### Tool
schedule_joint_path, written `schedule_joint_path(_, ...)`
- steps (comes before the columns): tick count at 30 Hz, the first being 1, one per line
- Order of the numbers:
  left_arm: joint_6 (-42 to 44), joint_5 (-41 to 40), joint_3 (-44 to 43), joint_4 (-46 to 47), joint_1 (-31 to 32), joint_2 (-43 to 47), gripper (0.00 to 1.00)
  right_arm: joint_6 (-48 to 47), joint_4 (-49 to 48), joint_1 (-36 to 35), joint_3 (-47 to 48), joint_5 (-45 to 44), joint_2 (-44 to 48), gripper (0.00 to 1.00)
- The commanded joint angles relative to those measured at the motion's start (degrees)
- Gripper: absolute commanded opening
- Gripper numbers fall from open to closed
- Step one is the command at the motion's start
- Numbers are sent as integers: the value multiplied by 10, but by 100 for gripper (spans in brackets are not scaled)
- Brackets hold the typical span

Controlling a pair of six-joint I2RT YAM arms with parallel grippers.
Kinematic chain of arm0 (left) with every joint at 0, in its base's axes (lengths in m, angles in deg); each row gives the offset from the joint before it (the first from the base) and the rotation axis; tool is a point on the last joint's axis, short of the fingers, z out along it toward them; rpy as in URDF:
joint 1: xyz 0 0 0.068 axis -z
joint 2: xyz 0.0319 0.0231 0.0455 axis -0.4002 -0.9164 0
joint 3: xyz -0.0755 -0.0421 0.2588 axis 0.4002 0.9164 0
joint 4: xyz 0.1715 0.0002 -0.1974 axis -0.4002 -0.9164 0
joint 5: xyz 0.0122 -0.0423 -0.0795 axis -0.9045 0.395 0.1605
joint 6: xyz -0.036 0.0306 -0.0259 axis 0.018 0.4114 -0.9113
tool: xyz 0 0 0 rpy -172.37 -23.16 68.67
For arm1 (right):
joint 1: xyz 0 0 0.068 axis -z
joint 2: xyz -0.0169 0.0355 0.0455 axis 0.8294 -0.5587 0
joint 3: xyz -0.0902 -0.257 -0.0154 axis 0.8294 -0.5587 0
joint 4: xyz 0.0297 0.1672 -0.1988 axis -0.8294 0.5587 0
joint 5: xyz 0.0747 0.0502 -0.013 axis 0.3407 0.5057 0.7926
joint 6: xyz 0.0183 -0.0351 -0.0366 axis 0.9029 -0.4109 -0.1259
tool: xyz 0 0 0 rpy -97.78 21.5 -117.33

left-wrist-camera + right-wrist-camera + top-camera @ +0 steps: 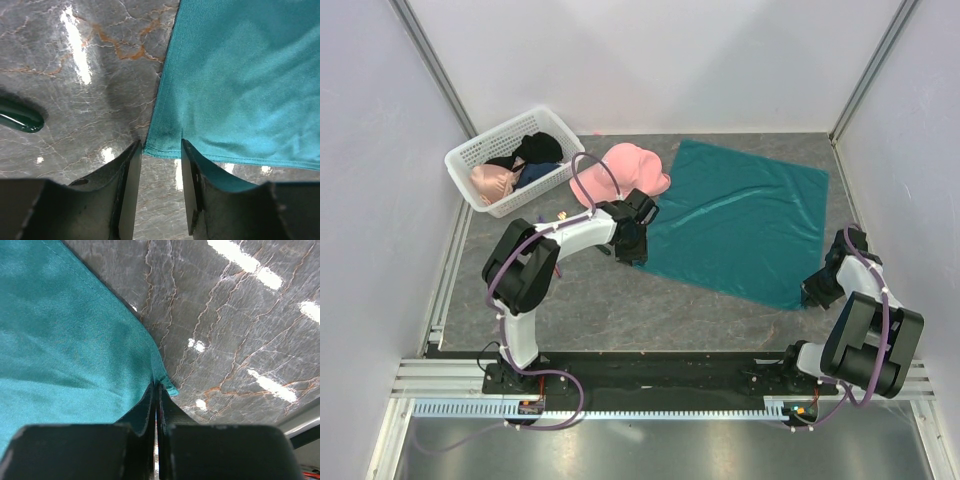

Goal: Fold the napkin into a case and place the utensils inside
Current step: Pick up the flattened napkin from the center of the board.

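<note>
Top external view: a teal-green napkin [740,225] lies spread flat and unfolded on the grey marbled surface [580,300]. The left fingers [638,246] are down at the napkin's near left corner. In the left wrist view they stand apart, one on either side of that corner, not yet gripping it. The right fingers [814,293] are at the napkin's near right corner, and the right wrist view shows them clenched on the cloth's edge. A pink cap [625,170] sits just beside the napkin's far left corner. A white basket [470,160] sits further left, past the cap.
</note>
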Motion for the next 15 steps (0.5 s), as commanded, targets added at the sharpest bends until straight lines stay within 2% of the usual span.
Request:
schedule_joint_path(1,-20,-49,-13,-12,11,-18,43,-1,0,1,4,9,17,0)
schedule_joint_path(5,-21,-47,-7,-13,12,-33,39,2,3,1,3,12,31,0)
schedule_joint_path(9,-7,-40,-14,-10,12,-41,25,4,13,2,10,5,45,0)
schedule_joint_path(10,0,-40,-23,-11,12,-40,15,6,16,1,14,-10,46,0)
schedule_joint_path(13,11,-29,-27,-11,12,-19,4,11,54,1,43,-34,48,0)
schedule_joint_path(15,19,-5,-26,-12,12,-5,2,17,83,1,61,-56,56,0)
